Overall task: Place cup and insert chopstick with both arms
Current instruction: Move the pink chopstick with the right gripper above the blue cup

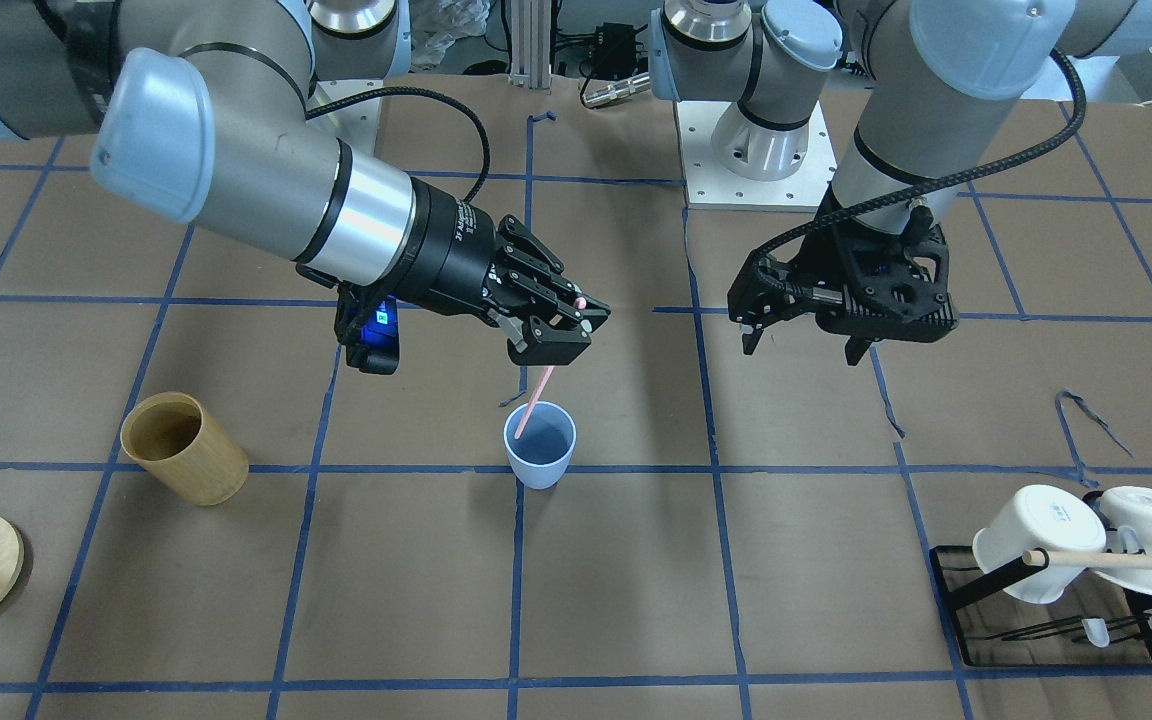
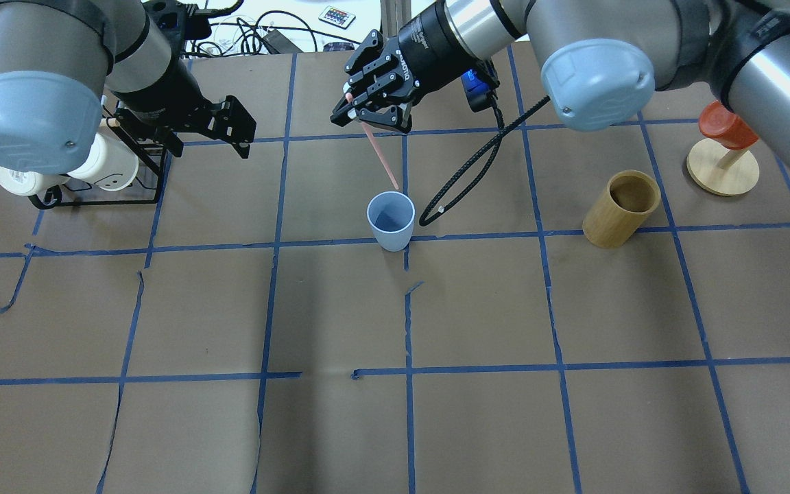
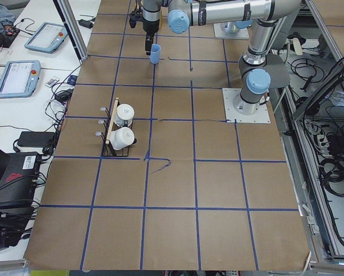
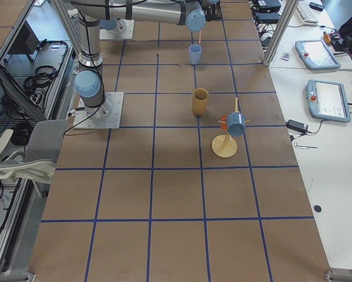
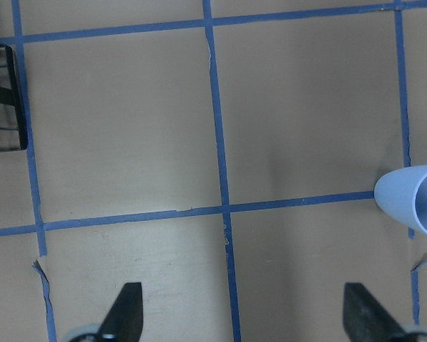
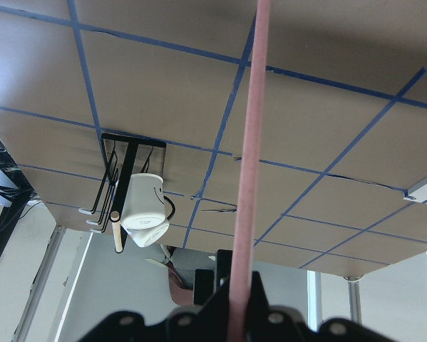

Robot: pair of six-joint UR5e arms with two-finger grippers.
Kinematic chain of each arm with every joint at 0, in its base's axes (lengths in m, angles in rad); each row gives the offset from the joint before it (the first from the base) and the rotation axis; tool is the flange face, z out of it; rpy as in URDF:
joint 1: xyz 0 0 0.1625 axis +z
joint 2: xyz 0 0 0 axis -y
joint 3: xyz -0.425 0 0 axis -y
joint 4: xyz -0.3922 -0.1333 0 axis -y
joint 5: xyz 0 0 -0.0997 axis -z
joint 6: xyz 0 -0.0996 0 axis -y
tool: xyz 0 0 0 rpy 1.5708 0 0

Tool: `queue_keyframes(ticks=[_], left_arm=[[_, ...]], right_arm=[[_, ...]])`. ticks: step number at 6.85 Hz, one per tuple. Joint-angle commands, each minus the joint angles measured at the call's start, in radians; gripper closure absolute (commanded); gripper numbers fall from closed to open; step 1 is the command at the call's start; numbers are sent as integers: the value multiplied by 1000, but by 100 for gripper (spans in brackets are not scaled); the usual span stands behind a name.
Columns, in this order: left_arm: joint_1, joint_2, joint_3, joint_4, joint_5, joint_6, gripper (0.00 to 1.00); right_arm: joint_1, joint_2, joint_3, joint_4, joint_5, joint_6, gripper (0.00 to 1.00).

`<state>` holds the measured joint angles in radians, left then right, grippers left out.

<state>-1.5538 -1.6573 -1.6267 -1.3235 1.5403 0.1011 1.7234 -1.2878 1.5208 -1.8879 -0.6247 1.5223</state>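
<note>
The pale blue cup [image 1: 542, 472] stands upright at the table's middle; it also shows in the overhead view [image 2: 391, 234] and at the right edge of the left wrist view [image 5: 413, 203]. My right gripper [image 1: 558, 335] [image 2: 369, 116] is shut on the upper end of the pink chopstick [image 1: 534, 404] [image 2: 382, 158] [image 6: 249, 178]. The stick slants down and its lower tip sits at the cup's mouth, just inside the rim in the front view. My left gripper [image 1: 802, 345] [image 2: 213, 140] [image 5: 245, 320] is open and empty, above bare table beside the cup.
A tan wooden cylinder holder [image 1: 186, 450] [image 2: 621, 209] stands on my right side. A round wooden stand with a red top [image 2: 723, 165] is further right. A black rack [image 1: 951, 590] with white mugs [image 1: 1036, 540] and a wooden dowel [image 1: 1126, 562] sits on my left.
</note>
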Motion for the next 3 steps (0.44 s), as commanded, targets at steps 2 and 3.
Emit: queue_keyframes(ticks=[2,3], left_arm=[[0,-2,-2,3,-3,0,0],[0,-2,-2,3,-5,0,0]], right_arm=[[1,2,45,-25,34,1,100],[1,7,50,-23,33,1,100]])
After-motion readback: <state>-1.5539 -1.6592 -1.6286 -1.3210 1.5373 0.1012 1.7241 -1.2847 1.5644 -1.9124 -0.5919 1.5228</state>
